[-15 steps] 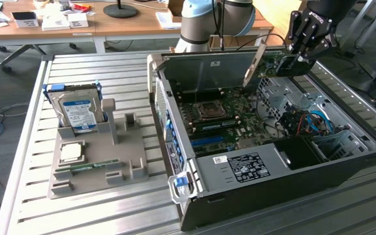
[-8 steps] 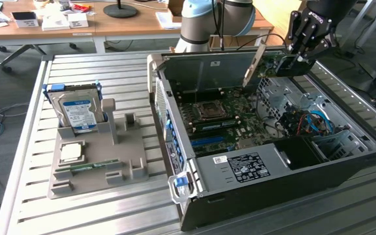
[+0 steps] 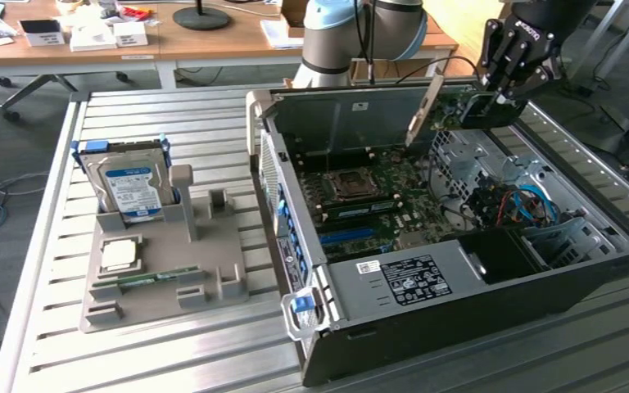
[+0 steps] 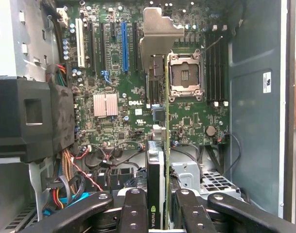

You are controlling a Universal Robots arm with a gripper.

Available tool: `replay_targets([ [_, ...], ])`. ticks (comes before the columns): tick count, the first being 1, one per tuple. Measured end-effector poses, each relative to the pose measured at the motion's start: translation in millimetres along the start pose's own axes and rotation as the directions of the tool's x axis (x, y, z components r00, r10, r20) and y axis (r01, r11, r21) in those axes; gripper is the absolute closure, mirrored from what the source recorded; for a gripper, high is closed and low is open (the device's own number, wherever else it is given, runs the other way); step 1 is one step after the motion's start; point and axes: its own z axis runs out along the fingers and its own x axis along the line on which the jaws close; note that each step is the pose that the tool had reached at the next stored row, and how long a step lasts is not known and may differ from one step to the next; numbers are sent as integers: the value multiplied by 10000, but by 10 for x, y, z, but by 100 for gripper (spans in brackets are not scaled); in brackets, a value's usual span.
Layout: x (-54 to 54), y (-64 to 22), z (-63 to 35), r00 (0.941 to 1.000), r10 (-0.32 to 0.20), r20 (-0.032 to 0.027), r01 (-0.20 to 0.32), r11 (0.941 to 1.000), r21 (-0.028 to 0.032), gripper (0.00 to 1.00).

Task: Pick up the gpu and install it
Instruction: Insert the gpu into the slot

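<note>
while the jaws pinch the gpu (image 3: 459,111), desks (image 3: 227,42) stand behind the slatted table (image 3: 161,348).

1. A table (image 3: 161,352) carries a holder (image 3: 216,286) at the exterior view's left and an open computer case (image 3: 457,311) at its right, apart.
2. In the holder, a hard drive (image 3: 128,184) stands upright at the far end; a processor chip (image 3: 118,254) and a memory stick (image 3: 151,278) lie flat nearer.
3. A motherboard (image 3: 380,205) lies in the case, with a power supply (image 3: 413,278) at its near end.
4. The gpu (image 3: 451,110), clamped in the gripper (image 3: 500,102), hangs edge-down above the case's far end.
5. A desk (image 3: 227,45) stands behind the table.
</note>
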Motion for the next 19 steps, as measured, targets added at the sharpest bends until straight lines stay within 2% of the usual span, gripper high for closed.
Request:
replay_targets([
  [19,31,25,31,10000,-7,-2,7,10000,-1,73],
])
